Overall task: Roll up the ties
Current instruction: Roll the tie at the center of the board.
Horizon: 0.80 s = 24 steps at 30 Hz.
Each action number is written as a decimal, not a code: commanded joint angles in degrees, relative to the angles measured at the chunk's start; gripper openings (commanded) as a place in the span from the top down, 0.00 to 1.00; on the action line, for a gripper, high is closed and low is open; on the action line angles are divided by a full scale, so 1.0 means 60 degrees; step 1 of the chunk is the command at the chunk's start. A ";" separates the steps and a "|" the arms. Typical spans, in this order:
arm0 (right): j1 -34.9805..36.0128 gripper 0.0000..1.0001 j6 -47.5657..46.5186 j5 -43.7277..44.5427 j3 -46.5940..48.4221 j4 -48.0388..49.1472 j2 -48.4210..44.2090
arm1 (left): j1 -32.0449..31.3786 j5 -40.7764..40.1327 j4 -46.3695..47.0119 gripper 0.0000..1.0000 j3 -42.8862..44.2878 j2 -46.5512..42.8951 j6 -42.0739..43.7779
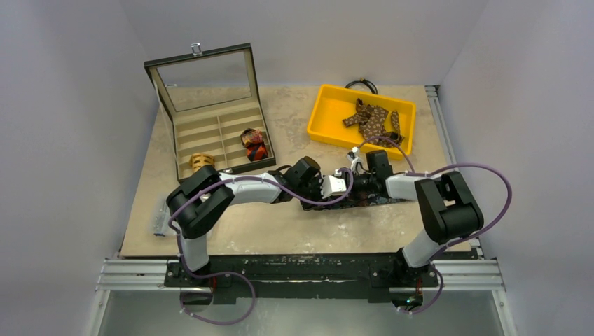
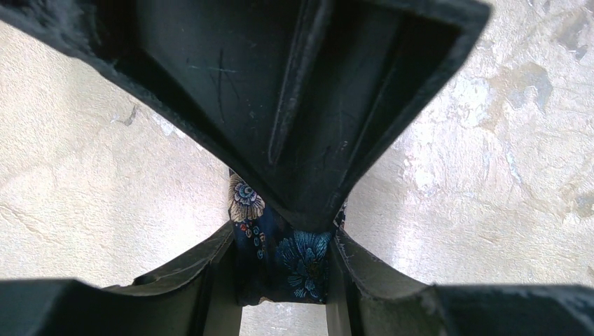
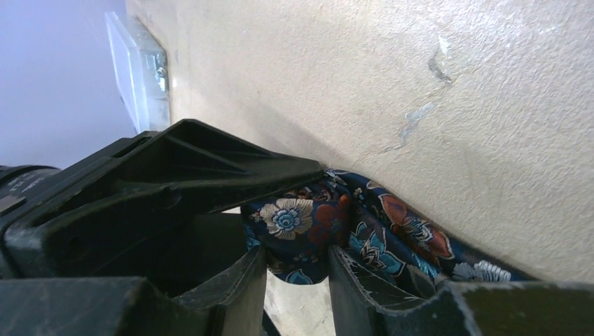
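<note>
Slippage is the main hazard. The dark navy floral fabric necktie (image 3: 287, 218) lies on the beige speckled worktop (image 1: 280, 234), around its middle and toward the near edge. One end is bunched into a small fold where both arms meet. The left pincer (image 2: 281, 269) grips that fold, with fabric filling the gap between its fingers. The right pincer (image 3: 294, 269) straddles the same bunch, but I cannot tell whether it pinches or only brackets it. With two sets of fingers crowded on one small fold, they could knock each other or drag the cloth sideways, so the roll skews or springs open. The flat tail running right could also lift and twist if a turn outruns it.
</note>
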 commanded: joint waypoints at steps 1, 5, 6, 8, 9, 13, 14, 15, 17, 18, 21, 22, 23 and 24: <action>0.0057 0.67 -0.0347 0.0082 0.0557 -0.0106 0.0507 | -0.0051 -0.0686 -0.0940 0.74 -0.0379 0.0699 0.0094; 0.0060 0.80 -0.0298 0.0038 0.0515 -0.0016 0.0637 | -0.0051 -0.0668 -0.0898 0.74 -0.0370 0.0737 0.0138; 0.0056 0.90 -0.0334 0.0103 0.0490 -0.0049 0.0602 | -0.0051 -0.0688 -0.0884 0.74 -0.0370 0.0743 0.0123; 0.0059 1.00 -0.0419 0.0460 0.0410 -0.0353 0.0488 | 0.0024 -0.0675 -0.0812 0.68 -0.0363 0.0668 -0.0067; 0.0056 1.00 -0.0431 0.0546 0.0323 -0.0459 0.0433 | 0.0132 -0.0491 -0.0696 0.61 -0.0408 0.0573 -0.0201; 0.0013 1.00 -0.0342 0.0998 0.0150 -0.0780 0.0584 | 0.0806 0.0926 0.0760 0.39 -0.1041 -0.0307 -0.0815; 0.0008 1.00 -0.0399 0.1091 0.0213 -0.0939 0.0670 | 0.0918 0.1376 0.1246 0.36 -0.1290 -0.0583 -0.0855; 0.0002 1.00 -0.0454 0.1123 0.0276 -0.1107 0.0767 | 0.0965 0.1728 0.1704 0.34 -0.1513 -0.0834 -0.0829; -0.0044 1.00 -0.0471 0.1124 0.0373 -0.1227 0.0996 | 0.0974 0.2245 0.2391 0.32 -0.1841 -0.1169 -0.0696; -0.0089 1.00 -0.0465 0.1122 0.0424 -0.1304 0.1103 | 0.0974 0.2419 0.2600 0.31 -0.1902 -0.1244 -0.0685; -0.0145 1.00 -0.0627 0.1147 0.0642 -0.1707 0.1380 | 0.0974 0.2739 0.3008 0.31 -0.1949 -0.1151 -0.0647; -0.0144 1.00 -0.0709 0.1181 0.0712 -0.1875 0.1440 | 0.0969 0.2752 0.3140 0.31 -0.1952 -0.1035 -0.0603; -0.0146 1.00 -0.0830 0.1259 0.0797 -0.2055 0.1479 | 0.0973 0.2785 0.3283 0.31 -0.1940 -0.0949 -0.0527; -0.0153 1.00 -0.0934 0.1360 0.0823 -0.2171 0.1509 | 0.0974 0.2870 0.3379 0.31 -0.1911 -0.0861 -0.0438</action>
